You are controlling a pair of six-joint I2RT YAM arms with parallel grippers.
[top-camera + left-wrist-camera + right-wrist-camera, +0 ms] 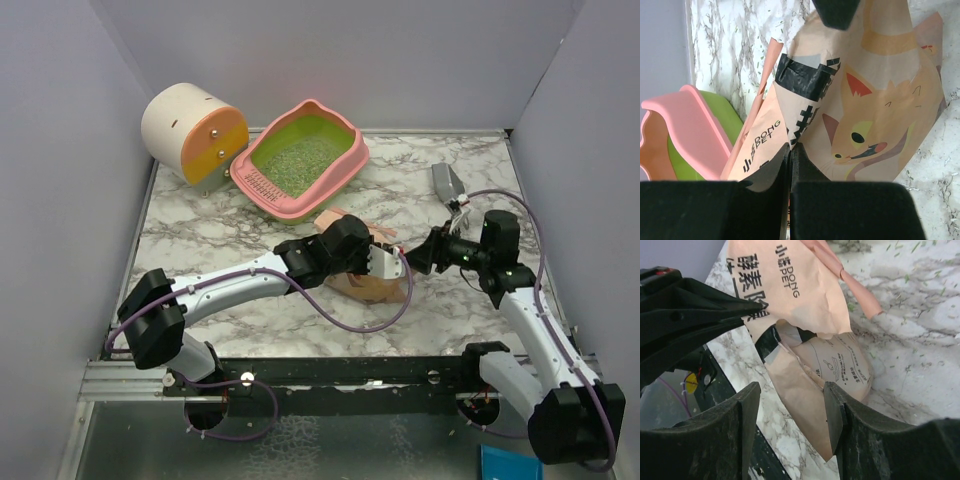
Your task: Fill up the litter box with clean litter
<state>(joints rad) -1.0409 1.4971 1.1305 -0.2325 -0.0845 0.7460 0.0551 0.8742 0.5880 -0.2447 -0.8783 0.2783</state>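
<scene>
Across the marble worktop (200,250), largest first: two white-and-black arms reach in from the near edge and meet mid-surface over a bag.

Litter box (352,158): pink, wavy rim, lime inside. Sits at the far edge, left of centre, just beside a cream-and-orange cylinder (190,130). A layer of clean litter (295,160) covers its floor, well short of the rim by my reckoning.

Tan cartoon-cat bag (372,285): lies crumpled between the two claws, near the box but apart from it. Soft paper, creased, no stiffness; it will fold wherever pinched. How much it holds cannot be told.

Left claw (790,150): clamped tight on a fold of the bag, paper pinched between the pads. Right claw (792,405): jaws spread, facing the bag's upper end, nothing gripped.

Grey metal scoop (447,182): far right, untouched.

Litter itself: pale greenish granules, loose and light, free-running. Stray flecks dot the worktop near the bag.

Handling judgement: granules pour fast and scatter. Best hold is the bag's closed end and a side seam, so the mouth hangs lowest over the box. A single pinch lets it sag and spill short.
</scene>
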